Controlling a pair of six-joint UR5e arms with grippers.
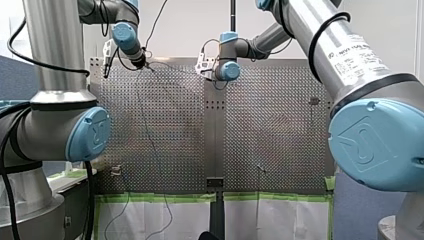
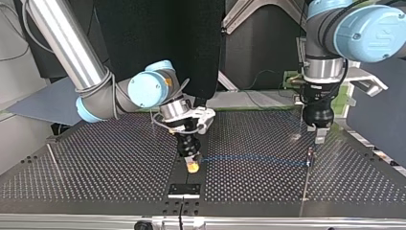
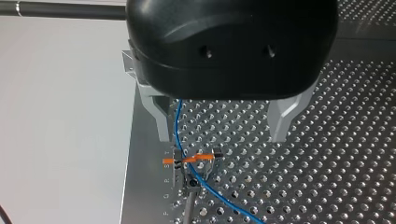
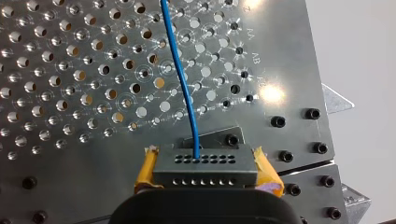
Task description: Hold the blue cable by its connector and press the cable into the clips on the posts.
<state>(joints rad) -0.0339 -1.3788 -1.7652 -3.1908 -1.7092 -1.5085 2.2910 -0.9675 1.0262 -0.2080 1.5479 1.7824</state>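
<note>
The blue cable (image 2: 253, 159) stretches across the perforated table (image 2: 95, 167) from a grey connector (image 4: 205, 164) to a post (image 2: 310, 160). My right gripper (image 4: 205, 171) is shut on the connector, its yellow pads (image 4: 145, 171) on both sides; in the top view it (image 2: 192, 165) hangs low near the middle. My left gripper (image 3: 222, 137) hovers open just above the post's clip (image 3: 194, 163), which bears an orange mark. The cable (image 3: 178, 126) runs past one metal finger (image 3: 161, 121) and through the clip. In the top view this gripper (image 2: 318, 136) stands over the post.
A thin post (image 2: 51, 155) stands at the top view's left. A black plate (image 2: 184, 189) lies at the table's near edge under the connector. The front view shows more posts (image 1: 312, 102) (image 1: 260, 170) (image 1: 117, 170) on the table.
</note>
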